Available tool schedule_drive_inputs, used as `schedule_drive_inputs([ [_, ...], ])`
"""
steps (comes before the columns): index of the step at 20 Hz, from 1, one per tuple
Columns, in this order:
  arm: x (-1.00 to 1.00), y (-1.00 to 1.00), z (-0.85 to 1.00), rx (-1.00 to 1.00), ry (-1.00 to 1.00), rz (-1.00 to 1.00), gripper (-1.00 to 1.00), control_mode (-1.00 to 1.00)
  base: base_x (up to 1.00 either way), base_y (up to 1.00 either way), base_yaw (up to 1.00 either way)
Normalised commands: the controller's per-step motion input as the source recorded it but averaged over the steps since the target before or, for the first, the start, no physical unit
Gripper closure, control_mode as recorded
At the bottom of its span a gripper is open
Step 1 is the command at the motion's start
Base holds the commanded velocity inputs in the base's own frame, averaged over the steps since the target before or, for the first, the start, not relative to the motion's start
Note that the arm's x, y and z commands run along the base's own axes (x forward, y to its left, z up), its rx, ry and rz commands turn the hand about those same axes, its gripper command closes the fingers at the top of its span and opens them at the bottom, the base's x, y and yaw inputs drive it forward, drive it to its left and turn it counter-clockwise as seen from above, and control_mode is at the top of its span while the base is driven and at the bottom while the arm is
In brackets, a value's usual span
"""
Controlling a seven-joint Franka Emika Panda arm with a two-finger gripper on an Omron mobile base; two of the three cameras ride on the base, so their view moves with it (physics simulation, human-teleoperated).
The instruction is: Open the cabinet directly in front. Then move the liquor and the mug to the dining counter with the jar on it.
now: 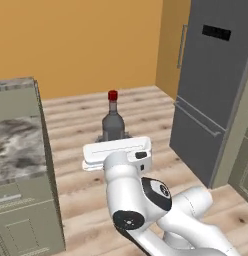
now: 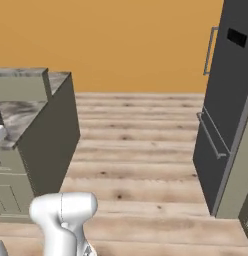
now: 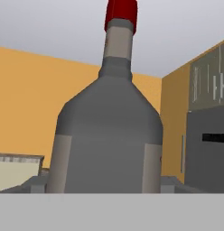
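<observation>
The liquor (image 1: 113, 120) is a clear-grey bottle with a red cap, standing upright above my white hand over the wooden floor. My gripper (image 1: 114, 136) is shut on its lower body. In the hand view the liquor (image 3: 109, 140) looms close, with one dark fingertip (image 3: 36, 185) on each side of its base. The dining counter (image 1: 18, 145), with a speckled marble top and a raised back ledge, stands to the left of the bottle and appears again as the dining counter (image 2: 26, 112) on the left. The mug and the jar are out of view.
A tall dark grey fridge (image 1: 216, 85) with a long bar handle stands at the right, seen too as the fridge (image 2: 231, 100). An orange wall (image 1: 86, 45) closes the back. Open wooden floor (image 2: 141, 150) lies between counter and fridge.
</observation>
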Motion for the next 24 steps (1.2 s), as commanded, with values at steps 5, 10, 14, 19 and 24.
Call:
schedule_drive_inputs([
  [5,0.00,0.00,0.00,0.00,0.00,0.00,1.00,1.00,1.00,-0.47,0.01],
  [10,0.00,0.00,0.00,0.00,0.00,0.00,1.00,1.00,1.00,-0.94,-0.05],
  [14,0.00,0.00,0.00,0.00,0.00,0.00,1.00,1.00,1.00,-0.33,0.00],
  [19,0.00,0.00,0.00,0.00,0.00,0.00,1.00,1.00,1.00,-0.05,0.00],
  [24,0.00,0.00,0.00,0.00,0.00,0.00,1.00,1.00,1.00,0.00,0.01],
])
